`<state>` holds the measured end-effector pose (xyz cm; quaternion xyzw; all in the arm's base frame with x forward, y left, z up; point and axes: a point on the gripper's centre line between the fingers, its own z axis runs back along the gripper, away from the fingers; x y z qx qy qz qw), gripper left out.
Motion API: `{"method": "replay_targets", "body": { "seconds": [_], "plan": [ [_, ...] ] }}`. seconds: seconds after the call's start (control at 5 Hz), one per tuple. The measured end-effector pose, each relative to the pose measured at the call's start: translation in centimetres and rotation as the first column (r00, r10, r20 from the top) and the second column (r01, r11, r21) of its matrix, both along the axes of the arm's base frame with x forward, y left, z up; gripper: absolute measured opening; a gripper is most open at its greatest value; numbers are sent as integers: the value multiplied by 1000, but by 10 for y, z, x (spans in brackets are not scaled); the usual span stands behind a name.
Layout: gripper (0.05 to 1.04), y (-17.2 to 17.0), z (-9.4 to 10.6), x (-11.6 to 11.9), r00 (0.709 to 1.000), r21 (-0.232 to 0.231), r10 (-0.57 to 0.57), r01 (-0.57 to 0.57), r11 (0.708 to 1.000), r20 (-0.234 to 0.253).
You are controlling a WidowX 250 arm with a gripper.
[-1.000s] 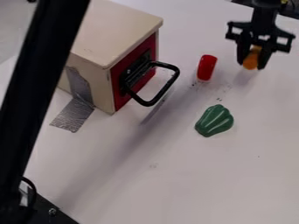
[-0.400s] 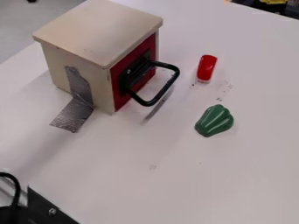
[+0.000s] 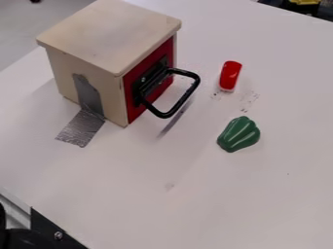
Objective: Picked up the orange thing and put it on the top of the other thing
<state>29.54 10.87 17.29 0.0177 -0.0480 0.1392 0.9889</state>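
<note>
I see a green toy pepper (image 3: 238,134) nearest me, then the cream box (image 3: 101,78) with its red front closed, hiding any contents, and a red cylinder (image 3: 230,75) beyond the pepper. I cannot tell my gripper's state or where the orange thing is.

Box (image 3: 107,36): no text, label or brand could be read on it.
Red thing (image 3: 230,75): no lettering or number could be read.
Green thing (image 3: 239,134): no lettering or number could be read.
Tabletop (image 3: 214,209): no text or sign could be read.
</note>
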Motion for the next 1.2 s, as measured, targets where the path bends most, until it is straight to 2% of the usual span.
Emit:
{"method": "replay_targets", "body": {
  "seconds": [0.2, 0.4, 0.6, 0.8, 1.2],
  "plan": [
    [443, 11, -27, -20, 999, 10, -7, 8, 1000, -50],
    [513, 19, -38, -27, 998, 35, -7, 10, 999, -61],
    [829, 28, -41, -28, 998, 37, 2, 0, 999, -60],
    [1001, 30, -27, -21, 1000, 19, 6, -5, 1000, -27],
    [1001, 28, 17, -12, 1000, -12, -10, 10, 1000, 25]
  ]
}}
